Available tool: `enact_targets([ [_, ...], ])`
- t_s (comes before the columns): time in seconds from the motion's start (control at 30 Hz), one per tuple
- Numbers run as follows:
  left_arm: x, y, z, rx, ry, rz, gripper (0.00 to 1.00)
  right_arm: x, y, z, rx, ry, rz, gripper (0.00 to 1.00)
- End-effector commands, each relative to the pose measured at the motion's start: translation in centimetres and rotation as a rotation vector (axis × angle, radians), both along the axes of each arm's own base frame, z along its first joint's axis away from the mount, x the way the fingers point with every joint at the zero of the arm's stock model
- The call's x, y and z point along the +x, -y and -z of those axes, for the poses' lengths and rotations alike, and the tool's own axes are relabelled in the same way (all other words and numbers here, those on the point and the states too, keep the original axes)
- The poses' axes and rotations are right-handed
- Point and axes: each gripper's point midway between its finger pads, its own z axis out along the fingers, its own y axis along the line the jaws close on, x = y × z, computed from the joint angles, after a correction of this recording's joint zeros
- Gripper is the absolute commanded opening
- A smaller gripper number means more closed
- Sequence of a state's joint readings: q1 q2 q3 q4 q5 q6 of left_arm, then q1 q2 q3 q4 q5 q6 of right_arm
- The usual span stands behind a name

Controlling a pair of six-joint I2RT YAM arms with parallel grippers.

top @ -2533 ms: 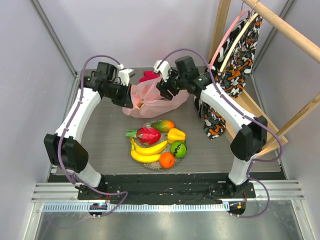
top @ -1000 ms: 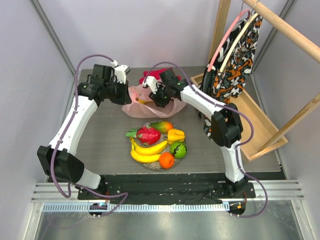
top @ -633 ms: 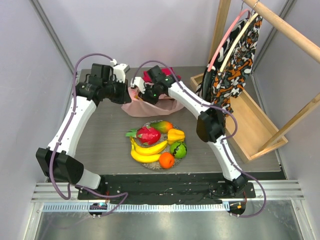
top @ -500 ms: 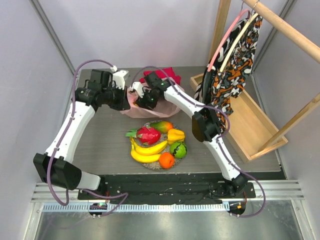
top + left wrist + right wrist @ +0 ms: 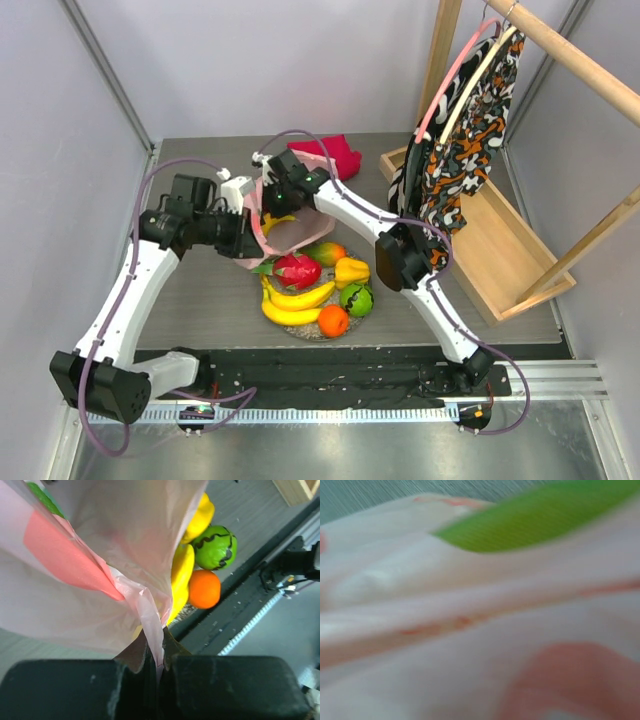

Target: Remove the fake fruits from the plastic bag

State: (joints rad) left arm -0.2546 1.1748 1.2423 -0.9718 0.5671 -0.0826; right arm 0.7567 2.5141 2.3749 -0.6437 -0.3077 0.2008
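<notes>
The pale pink plastic bag hangs lifted over the far left edge of the fruit pile. My left gripper is shut on the bag's edge; in the left wrist view the film runs down between the closed fingers of my left gripper. My right gripper is reaching down inside the open bag. Its wrist view shows only blurred pink plastic bag and a green shape, no fingers. Something yellow shows in the bag. Dragon fruit, mango, bananas, small watermelon and orange lie in a pile.
The fruits rest on a round clear plate mid-table. A folded red cloth lies at the back. A wooden rack with a patterned garment stands on the right. The right arm's elbow hangs beside the pile.
The left arm has carried the bag from the back of the table toward the plate, uncovering the red cloth. The right gripper moved left and down into the bag.
</notes>
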Motion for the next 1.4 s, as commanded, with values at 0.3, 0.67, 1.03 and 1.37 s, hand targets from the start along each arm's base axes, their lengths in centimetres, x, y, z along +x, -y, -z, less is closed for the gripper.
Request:
enact_targets([
  [0.3,-0.7,1.4,-0.8,-0.111,-0.028,-0.007,0.0,-6.0,-5.2,4.3,0.039,-0.248,0.109,0.99],
  [0.67,-0.4,0.5,-0.8,-0.09,-0.019,-0.05,0.0,-3.3,-6.4,4.1,0.038,-0.056,0.067,0.49],
  [1.03,3.2,-1.5,-1.6,-0.055,0.126,-0.164,0.0,-3.5,2.5,-8.2,0.014,0.159,-0.113,0.28],
  [1.37,7.2,-3.3,-2.9,-0.046,0.233,-0.245,0.0,-10.2,9.5,-13.9,-0.009,0.246,-0.368,0.26],
])
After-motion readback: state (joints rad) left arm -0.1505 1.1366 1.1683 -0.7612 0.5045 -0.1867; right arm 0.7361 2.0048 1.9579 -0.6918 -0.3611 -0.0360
